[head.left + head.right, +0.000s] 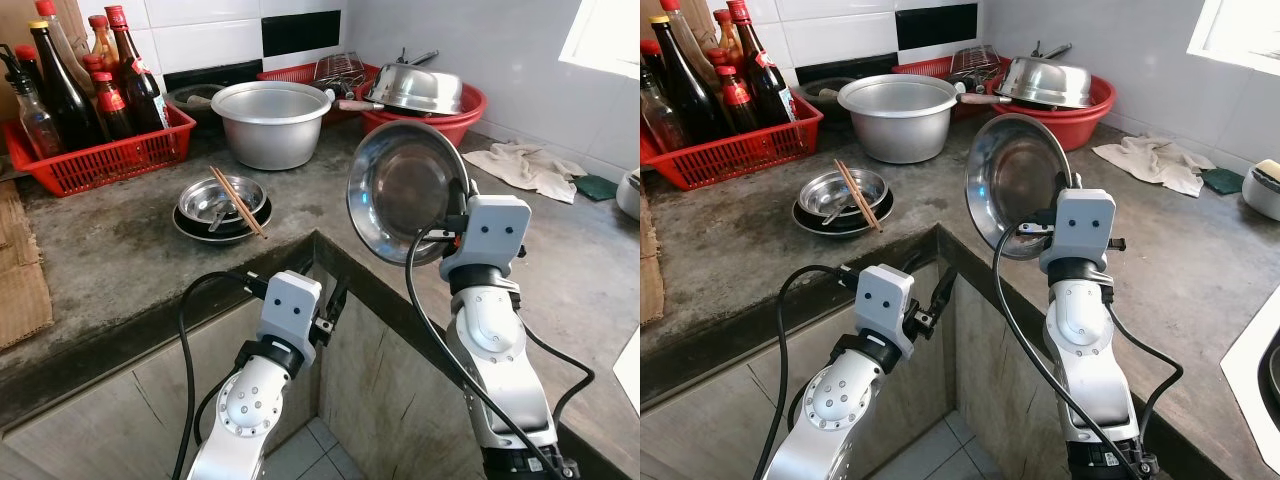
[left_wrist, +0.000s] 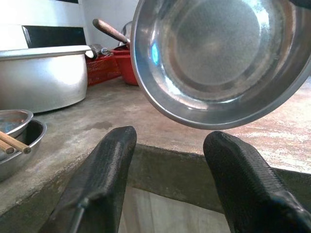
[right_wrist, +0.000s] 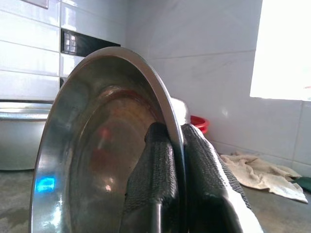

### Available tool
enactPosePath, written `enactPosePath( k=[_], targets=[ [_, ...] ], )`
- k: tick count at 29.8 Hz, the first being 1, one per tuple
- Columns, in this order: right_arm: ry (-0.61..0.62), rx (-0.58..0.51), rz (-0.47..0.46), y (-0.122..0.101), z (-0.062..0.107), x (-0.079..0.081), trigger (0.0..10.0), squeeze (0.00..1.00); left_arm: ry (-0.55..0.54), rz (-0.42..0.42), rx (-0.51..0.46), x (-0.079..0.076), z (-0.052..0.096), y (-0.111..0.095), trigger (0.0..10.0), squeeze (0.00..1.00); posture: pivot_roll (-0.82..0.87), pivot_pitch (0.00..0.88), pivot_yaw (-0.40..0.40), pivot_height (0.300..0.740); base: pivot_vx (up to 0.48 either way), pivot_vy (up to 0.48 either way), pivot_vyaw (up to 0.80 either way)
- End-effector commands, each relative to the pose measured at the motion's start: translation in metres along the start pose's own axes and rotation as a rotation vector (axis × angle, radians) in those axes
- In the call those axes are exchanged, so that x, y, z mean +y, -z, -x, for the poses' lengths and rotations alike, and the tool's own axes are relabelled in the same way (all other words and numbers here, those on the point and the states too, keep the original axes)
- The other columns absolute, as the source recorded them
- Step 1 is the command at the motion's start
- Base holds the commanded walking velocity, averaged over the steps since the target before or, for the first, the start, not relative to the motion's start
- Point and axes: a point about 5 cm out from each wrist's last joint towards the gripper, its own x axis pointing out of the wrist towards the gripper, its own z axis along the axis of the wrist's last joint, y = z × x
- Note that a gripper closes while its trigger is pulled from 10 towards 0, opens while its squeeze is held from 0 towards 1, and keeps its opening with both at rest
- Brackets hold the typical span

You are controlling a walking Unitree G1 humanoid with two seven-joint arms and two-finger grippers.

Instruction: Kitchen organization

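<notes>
Your right gripper [image 3: 172, 179] pinches rim of steel plate [image 1: 405, 190], one finger each side; plate held upright on edge above bench [image 1: 150, 250] inner corner, hollow face toward you. Your left gripper [image 2: 167, 179] sits low, just before bench front edge, fingers [image 2: 104, 170] spread, gripping nothing. On bench near inner corner: stacked bowls [image 1: 222, 205] with chopsticks [image 1: 238, 200] across. Toward back edge: big aluminium pot [image 1: 272, 122], red crate of bottles [image 1: 100, 150], red basin [image 1: 440, 115] with dishes. Cloth [image 1: 525, 165] near right wall.
</notes>
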Motion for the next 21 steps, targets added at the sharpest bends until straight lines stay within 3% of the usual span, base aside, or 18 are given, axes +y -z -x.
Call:
enactPosePath(
  k=[1,13,21],
  targets=[
    [-0.005,-0.037,-0.011,-0.0088,0.001,-0.0002,10.0,0.0,0.011,0.007,-0.017,-0.0013,-0.0006,-0.0032,10.0,0.0,0.01,0.0,-0.03,0.74,0.0,0.0,0.0],
    [-0.01,-0.029,-0.026,-0.0105,0.0019,0.0028,10.0,0.0,0.013,0.004,-0.008,-0.0011,0.0012,-0.0011,10.0,0.0,0.01,0.0,-0.028,0.74,0.0,0.0,0.0],
    [-0.007,-0.021,-0.03,-0.0095,0.0018,0.0028,10.0,0.0,0.014,0.009,-0.008,-0.0015,0.0011,-0.0005,10.0,0.0,0.01,0.0,-0.028,0.74,-0.269,0.0,0.0]
  ],
)
